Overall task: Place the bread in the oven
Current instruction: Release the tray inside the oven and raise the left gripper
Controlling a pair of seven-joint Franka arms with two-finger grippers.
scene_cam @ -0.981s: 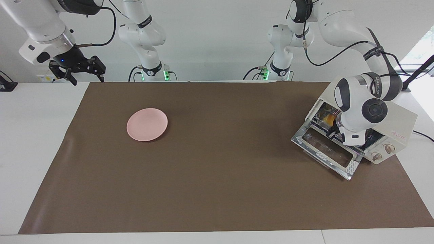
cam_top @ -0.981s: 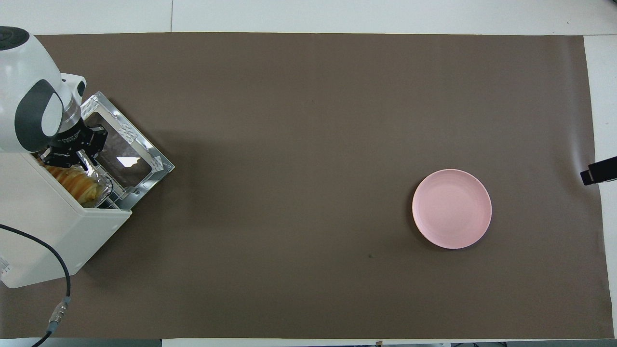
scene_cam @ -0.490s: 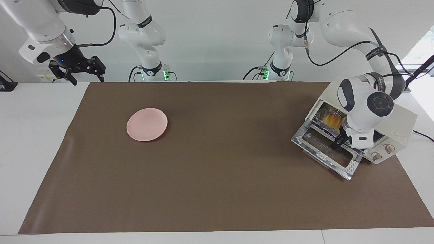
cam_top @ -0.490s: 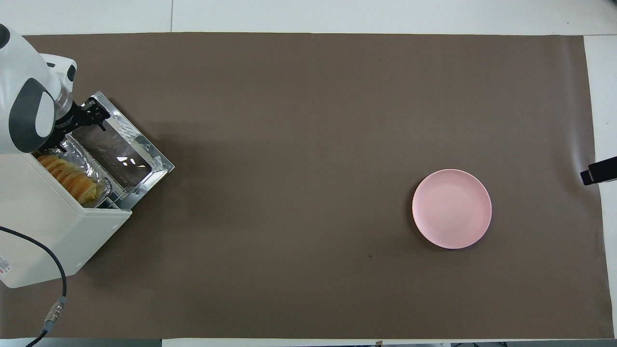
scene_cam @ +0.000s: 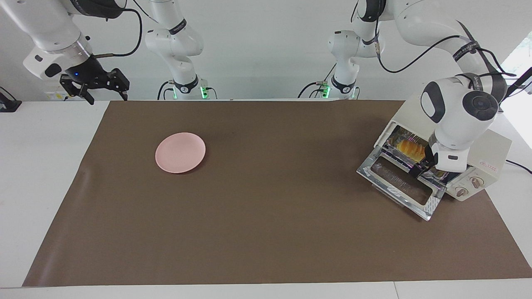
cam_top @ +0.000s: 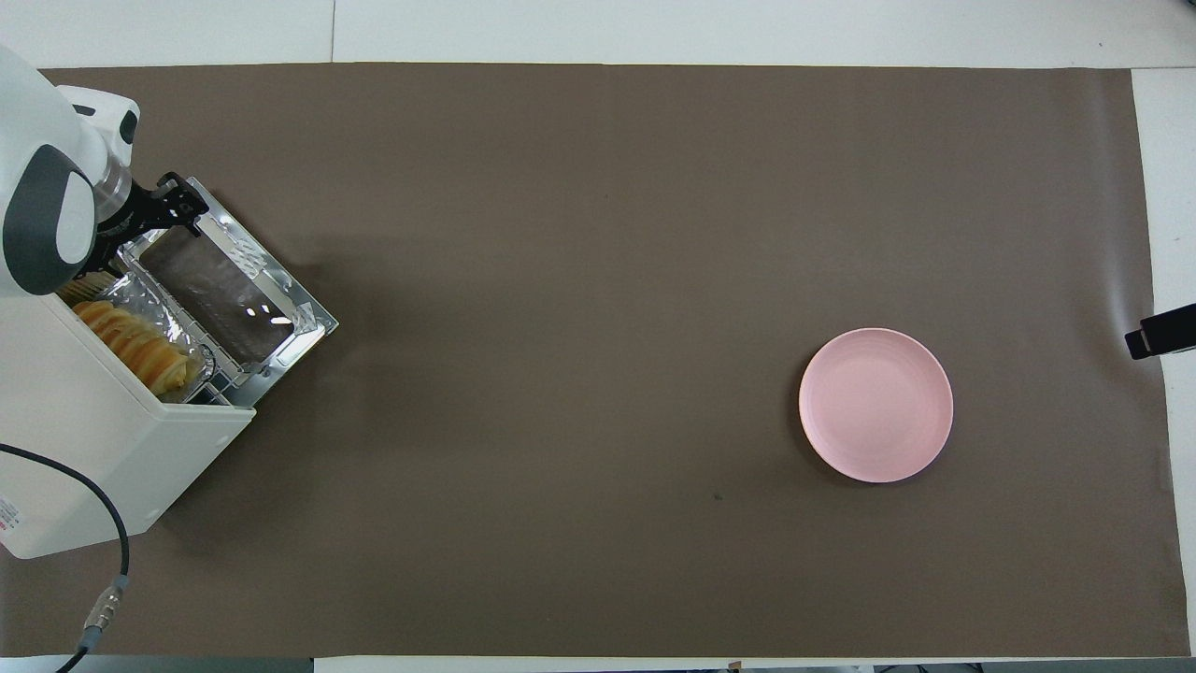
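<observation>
A white counter (scene_cam: 50, 174) carries a wide brown mat (scene_cam: 266, 216) that covers most of its top. A plain pale wall rises at the robots' end, where the two arm bases stand side by side with green lights at their feet.

Going across the facing view from its left edge: the right tool (scene_cam: 94, 85) hangs above the bare corner of the counter at the right arm's end, its fingers spread wide and holding nothing; this arm waits. Next, a pink plate (scene_cam: 180, 152) sits on the mat with nothing on it. Well apart from it, at the left arm's end, stands the oven (scene_cam: 486, 151), its glass door (scene_cam: 401, 185) dropped flat onto the mat. The bread (scene_cam: 410, 149) lies inside the oven on a foil tray (cam_top: 177, 329) on the rack. The left tool (scene_cam: 417, 169) hangs over the inner edge of the open door, just in front of the oven mouth. Its fingers are spread wide; it carries nothing.

Compared with a second ago, the left tool has drawn back out of the oven mouth and risen, so the bread, then mostly hidden by the wrist, now shows. The bread, plate, oven and right tool have not moved.
</observation>
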